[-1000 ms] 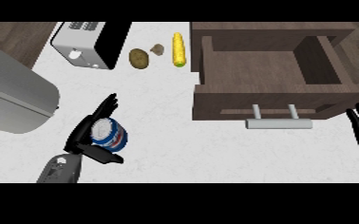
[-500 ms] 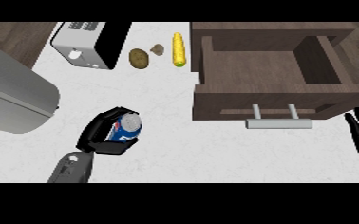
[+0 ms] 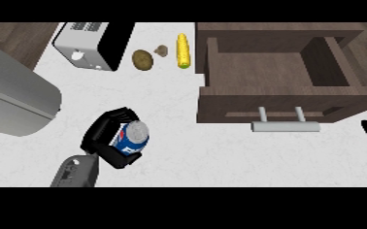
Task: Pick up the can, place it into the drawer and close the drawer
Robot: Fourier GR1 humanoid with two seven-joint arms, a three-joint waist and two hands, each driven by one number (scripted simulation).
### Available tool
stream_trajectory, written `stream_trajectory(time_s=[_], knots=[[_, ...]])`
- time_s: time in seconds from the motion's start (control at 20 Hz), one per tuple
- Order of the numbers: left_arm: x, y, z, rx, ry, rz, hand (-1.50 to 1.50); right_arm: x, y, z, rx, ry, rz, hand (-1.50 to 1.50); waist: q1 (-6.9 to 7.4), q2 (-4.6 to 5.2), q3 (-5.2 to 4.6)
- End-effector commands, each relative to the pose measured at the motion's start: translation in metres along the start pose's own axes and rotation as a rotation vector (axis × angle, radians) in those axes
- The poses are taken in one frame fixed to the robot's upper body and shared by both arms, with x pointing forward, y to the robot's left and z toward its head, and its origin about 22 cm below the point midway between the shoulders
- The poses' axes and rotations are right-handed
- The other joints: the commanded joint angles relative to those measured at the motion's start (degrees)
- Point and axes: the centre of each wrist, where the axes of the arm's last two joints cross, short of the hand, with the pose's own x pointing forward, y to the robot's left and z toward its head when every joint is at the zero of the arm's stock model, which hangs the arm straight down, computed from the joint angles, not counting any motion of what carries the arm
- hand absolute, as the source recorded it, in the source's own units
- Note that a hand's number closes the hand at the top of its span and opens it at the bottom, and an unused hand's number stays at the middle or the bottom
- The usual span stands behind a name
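At lower left, can [image 3: 133,137]: it is seen on or just above the white counter [image 3: 179,102], blue-sided with a grey top, well apart from the drawer; whether it is already lifted cannot be told.
Left hand [image 3: 108,136]: black fingers and thumb are curled round the can from both sides, so the can is grasped; the grey forearm enters from the lower edge.
Drawer [image 3: 272,99]: it stands pulled open at right, its brown inside bare, with a pale handle [image 3: 285,125] on the front wall facing the robot.
Step in hand: the can is judged to be at the lift, with carrying to the drawer to follow.
Doing it well: the can should be kept upright and raised enough that the drawer's front wall and handle are cleared; the path to the right looks free of other things.
Release: it is best made over the middle of the drawer, away from the walls.
Right hand: only a dark sliver [image 3: 363,126] is seen at the right edge; its state cannot be told.
Beyond: a potato [image 3: 142,59], a corn cob [image 3: 183,51] and a toaster [image 3: 84,48] lie off the route.
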Motion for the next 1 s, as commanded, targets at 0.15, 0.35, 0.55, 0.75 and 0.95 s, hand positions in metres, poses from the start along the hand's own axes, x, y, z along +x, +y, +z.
stream_trajectory(time_s=[0.15,0.35,0.55,0.75,0.95], knots=[[0.016,0.025,0.005,0.369,-0.053,0.011,1.5,-0.002,0.005,0.001,0.008,-0.005,0.001,-1.5,-0.01,0.09,0.01],[0.024,0.021,0.008,0.583,-0.115,-0.025,1.5,0.006,0.006,0.008,0.002,-0.003,-0.009,-1.5,0.05,-0.09,0.02],[0.065,0.018,-0.007,0.507,-0.099,-0.04,1.5,0.007,-0.001,0.016,-0.018,-0.009,-0.011,-1.5,-0.06,-0.03,0.02],[0.1,-0.016,-0.048,0.478,-0.15,-0.076,1.5,0.008,-0.002,-0.001,-0.011,-0.009,0.01,-1.5,-0.02,-0.03,0.02],[0.141,-0.028,-0.072,0.446,-0.165,-0.103,1.5,0.014,-0.001,0.01,-0.012,-0.002,0.011,-1.5,-0.3,-0.06,0.01]])
